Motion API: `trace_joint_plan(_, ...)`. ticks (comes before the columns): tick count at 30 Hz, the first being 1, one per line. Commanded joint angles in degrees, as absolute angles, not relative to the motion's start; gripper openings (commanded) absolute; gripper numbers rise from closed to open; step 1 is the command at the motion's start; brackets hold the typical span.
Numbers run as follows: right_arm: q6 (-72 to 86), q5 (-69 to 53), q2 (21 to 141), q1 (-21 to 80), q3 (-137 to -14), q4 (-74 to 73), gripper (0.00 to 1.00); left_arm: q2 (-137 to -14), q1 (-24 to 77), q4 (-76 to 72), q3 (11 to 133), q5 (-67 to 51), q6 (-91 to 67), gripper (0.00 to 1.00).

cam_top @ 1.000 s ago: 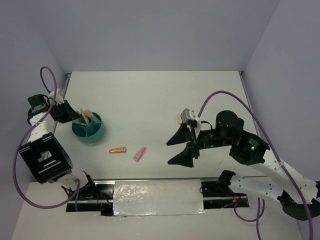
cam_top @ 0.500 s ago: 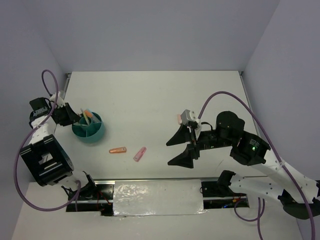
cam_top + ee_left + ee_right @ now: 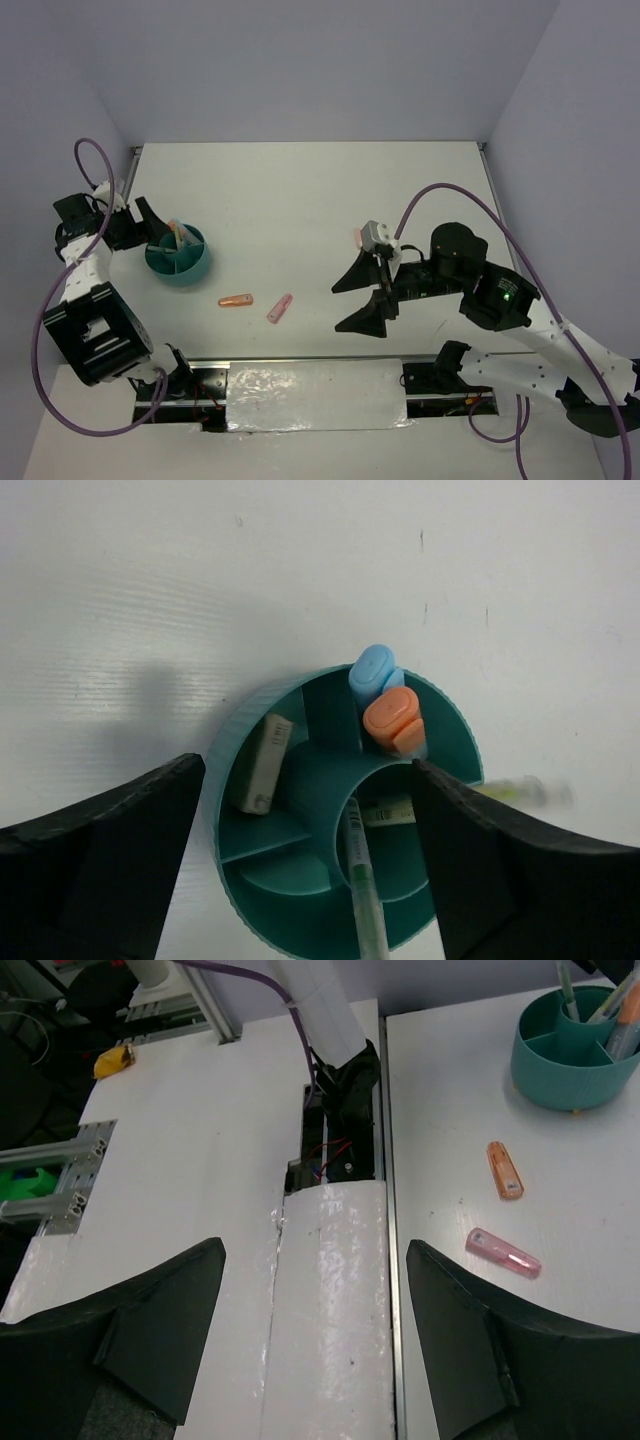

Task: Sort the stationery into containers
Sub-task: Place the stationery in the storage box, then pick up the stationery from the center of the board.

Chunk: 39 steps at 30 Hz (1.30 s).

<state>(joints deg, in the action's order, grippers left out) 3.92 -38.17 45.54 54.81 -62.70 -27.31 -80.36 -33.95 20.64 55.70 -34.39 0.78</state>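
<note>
My left tool [image 3: 307, 770] is hovering right over the teal bowl [image 3: 193, 267], its two black fingers spread wide and holding nothing. The bowl is sitting toward 9 o'clock on the white surface [image 3: 300, 190]. It is round plastic with a ribbed outer wall and inner dividers. A light-blue marker [image 3: 372, 670] and an orange marker [image 3: 392, 715] are standing side by side, touching, in the compartment at 12 o'clock. A pale rectangular eraser [image 3: 258, 763] is leaning in the 9 o'clock compartment, and a thin clear pen [image 3: 360, 880] is sticking up from the middle. Something yellowish at the bowl's 3 o'clock rim is too blurred for me to name.

A loose orange marker [image 3: 236, 299] and a pink marker [image 3: 280, 307] are lying near each other on the surface at 5 o'clock from the bowl, apart from it. My right tool [image 3: 360, 295] is hanging open and empty at 3 o'clock from them, well apart. A crinkled silvery strip [image 3: 315, 395] is covering the near edge, and a purple cable [image 3: 90, 160] is looping above my left arm.
</note>
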Motion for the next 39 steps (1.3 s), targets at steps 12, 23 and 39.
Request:
trace_joint_plan(12, 14.3, -7.2, 54.4, 54.8, -64.4, -29.3, 1.0, -68.6, -33.8, 32.1, 67.6, -0.3, -21.0, 0.99)
trace_joint_plan(23, 26.0, 17.0, 96.3, 37.7, -76.8, -44.4, 0.97, -57.0, -22.9, 46.8, 65.4, -5.4, -27.1, 0.99)
trace_joint_plan(39, 21.6, 14.7, 116.6, 29.1, -85.6, -39.1, 0.79, -50.9, -7.9, 53.2, 61.7, 0.6, -21.5, 0.99)
